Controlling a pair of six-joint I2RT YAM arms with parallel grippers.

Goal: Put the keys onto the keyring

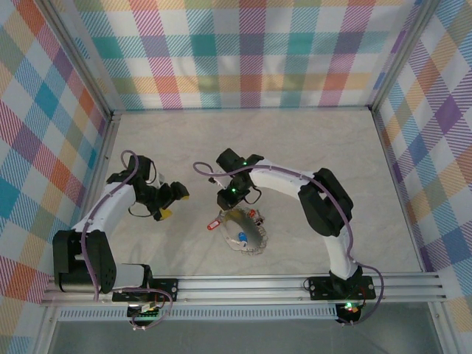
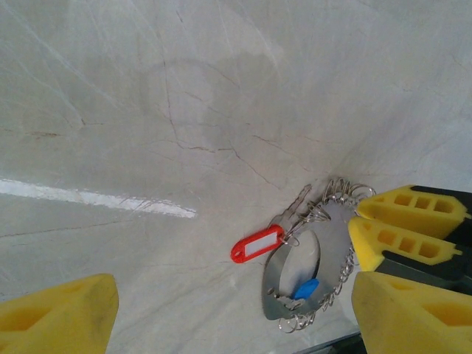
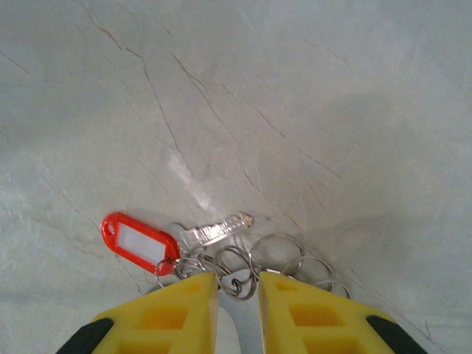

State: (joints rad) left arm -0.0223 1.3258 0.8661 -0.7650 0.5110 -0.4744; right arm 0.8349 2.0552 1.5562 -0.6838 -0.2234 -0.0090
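step: securing keyring point(image 2: 271, 284), centre of top view | right gripper point(image 3: 237, 287): narrow gap astride its edge, pinch unclear | left gripper point(image 1: 175, 200): spread, centre-left | next, likely: firm pinch, steady loop for red key point(image 3: 140, 242)

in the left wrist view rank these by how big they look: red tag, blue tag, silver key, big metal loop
1. big metal loop
2. red tag
3. silver key: thinner, but close to the tag in length and partly among rings, so unsure
4. blue tag

No legible text or markings.
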